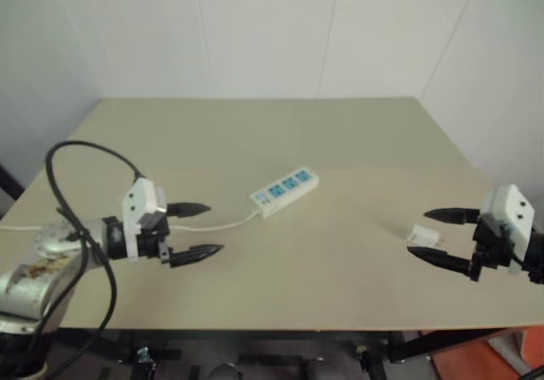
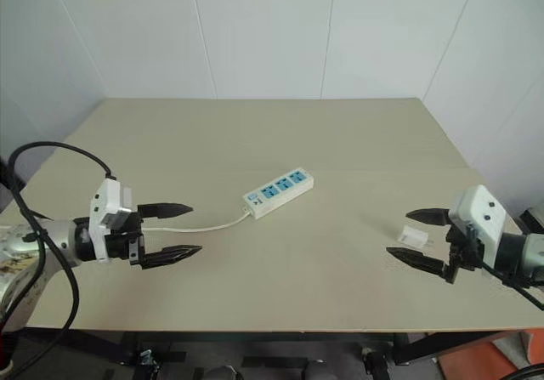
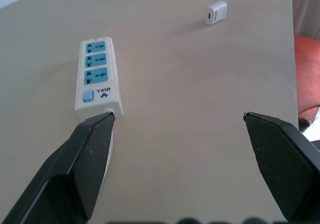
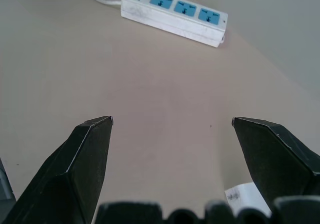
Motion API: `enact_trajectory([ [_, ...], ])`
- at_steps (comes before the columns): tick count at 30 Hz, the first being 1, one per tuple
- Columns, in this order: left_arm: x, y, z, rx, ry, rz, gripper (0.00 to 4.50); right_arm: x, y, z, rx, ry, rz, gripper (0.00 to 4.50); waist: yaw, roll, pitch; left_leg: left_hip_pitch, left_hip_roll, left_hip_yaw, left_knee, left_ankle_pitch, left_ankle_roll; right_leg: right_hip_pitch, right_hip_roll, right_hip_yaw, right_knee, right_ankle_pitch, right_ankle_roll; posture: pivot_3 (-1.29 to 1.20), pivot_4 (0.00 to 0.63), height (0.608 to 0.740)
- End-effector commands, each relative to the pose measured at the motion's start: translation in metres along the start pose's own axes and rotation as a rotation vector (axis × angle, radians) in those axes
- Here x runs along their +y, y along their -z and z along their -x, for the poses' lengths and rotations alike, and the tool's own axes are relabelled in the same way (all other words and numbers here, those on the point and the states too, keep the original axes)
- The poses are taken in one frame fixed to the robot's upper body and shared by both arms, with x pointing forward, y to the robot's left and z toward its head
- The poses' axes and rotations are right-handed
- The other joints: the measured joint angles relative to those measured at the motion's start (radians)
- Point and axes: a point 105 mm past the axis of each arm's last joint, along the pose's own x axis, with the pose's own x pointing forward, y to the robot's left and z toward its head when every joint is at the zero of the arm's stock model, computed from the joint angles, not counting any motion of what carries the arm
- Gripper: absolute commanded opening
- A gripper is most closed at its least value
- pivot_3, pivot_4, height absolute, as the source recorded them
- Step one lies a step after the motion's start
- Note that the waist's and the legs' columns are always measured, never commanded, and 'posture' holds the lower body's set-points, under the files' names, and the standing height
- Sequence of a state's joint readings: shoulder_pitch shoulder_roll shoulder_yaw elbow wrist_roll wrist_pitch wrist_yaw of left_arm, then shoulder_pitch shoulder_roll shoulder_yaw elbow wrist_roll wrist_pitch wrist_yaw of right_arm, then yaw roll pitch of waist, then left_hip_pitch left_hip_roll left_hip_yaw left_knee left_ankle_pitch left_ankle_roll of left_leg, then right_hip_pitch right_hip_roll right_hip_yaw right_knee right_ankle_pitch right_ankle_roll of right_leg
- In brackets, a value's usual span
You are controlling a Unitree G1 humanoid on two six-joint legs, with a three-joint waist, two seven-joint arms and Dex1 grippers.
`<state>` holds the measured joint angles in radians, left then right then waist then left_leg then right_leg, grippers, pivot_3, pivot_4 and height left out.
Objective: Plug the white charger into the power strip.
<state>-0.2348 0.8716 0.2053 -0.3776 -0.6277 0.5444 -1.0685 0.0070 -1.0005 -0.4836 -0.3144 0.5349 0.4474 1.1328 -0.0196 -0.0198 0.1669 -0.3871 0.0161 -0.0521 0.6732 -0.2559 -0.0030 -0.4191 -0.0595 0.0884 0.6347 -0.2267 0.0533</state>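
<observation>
The power strip (image 1: 285, 192), a white bar with three blue sockets, lies mid-table with its thin white cord (image 1: 223, 224) trailing left. The white charger (image 1: 424, 235), a small white box, lies on the table at the right, also seen as the charger (image 3: 216, 12) in the left wrist view. My right gripper (image 1: 436, 235) hovers open just right of the charger, its two fingers above and below it in the picture, not touching. My left gripper (image 1: 197, 230) is open at the left, near the cord, short of the strip. Both hold nothing.
The beige table (image 1: 340, 133) stands in a white-walled corner; its far half is bare. A thick black cable (image 1: 68, 193) loops over my left arm. Something orange (image 1: 510, 359) sits below the table's front right corner.
</observation>
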Motion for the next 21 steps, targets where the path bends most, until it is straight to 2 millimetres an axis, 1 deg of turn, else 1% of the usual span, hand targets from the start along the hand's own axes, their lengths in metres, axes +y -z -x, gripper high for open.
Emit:
enact_trajectory([
  [1,-0.002,-0.003,0.004,-0.006,0.001,-0.006,4.5,0.003,-0.009,0.007,0.0,0.027,0.037,4.47,0.0,0.0,0.0,0.0,0.0,0.0,0.0,0.0,0.0,0.0,0.0,0.0,0.0,0.0,0.0,0.0,0.15,0.74],
  [3,-0.005,0.001,0.007,-0.002,0.01,0.011,4.5,0.004,-0.007,0.009,0.023,0.044,0.051,4.47,0.0,0.0,0.0,0.0,0.0,0.0,-0.001,0.0,0.0,0.0,0.0,0.0,-0.001,0.0,0.0,0.0,0.15,0.74],
  [5,-0.007,0.004,0.008,0.006,0.026,0.016,4.5,0.006,-0.012,0.012,0.015,0.056,0.049,4.47,0.001,0.0,0.0,-0.001,0.0,0.0,-0.001,0.0,0.0,0.0,0.0,0.0,-0.001,0.0,0.0,0.0,0.15,0.74],
  [9,-0.004,0.005,0.004,-0.003,0.034,0.012,4.5,0.01,-0.013,0.014,0.015,0.058,0.05,4.47,0.002,0.0,0.0,0.001,0.0,0.0,0.0,0.0,0.0,0.001,0.0,0.0,0.0,0.0,0.0,0.0,0.15,0.74],
  [13,0.005,0.001,-0.008,-0.026,0.036,0.002,4.5,0.002,-0.014,0.014,0.019,0.079,0.05,4.47,0.003,0.0,0.0,0.002,0.0,0.0,0.0,0.0,0.0,0.003,0.0,0.0,-0.002,0.0,0.0,0.0,0.15,0.74],
  [17,0.013,0.001,-0.018,-0.052,0.022,-0.017,4.5,-0.007,-0.021,0.011,-0.032,0.105,0.043,4.47,0.002,0.0,0.0,0.002,0.0,0.0,0.0,0.0,0.0,0.004,0.0,0.0,-0.002,0.0,0.001,0.0,0.15,0.74],
  [21,0.018,0.002,-0.019,-0.05,0.012,-0.033,4.5,-0.012,-0.021,0.008,-0.03,0.105,0.049,4.47,-0.001,-0.001,0.0,0.001,0.0,0.0,0.0,0.0,0.0,0.003,0.0,0.0,-0.002,0.0,0.0,0.0,0.15,0.74],
])
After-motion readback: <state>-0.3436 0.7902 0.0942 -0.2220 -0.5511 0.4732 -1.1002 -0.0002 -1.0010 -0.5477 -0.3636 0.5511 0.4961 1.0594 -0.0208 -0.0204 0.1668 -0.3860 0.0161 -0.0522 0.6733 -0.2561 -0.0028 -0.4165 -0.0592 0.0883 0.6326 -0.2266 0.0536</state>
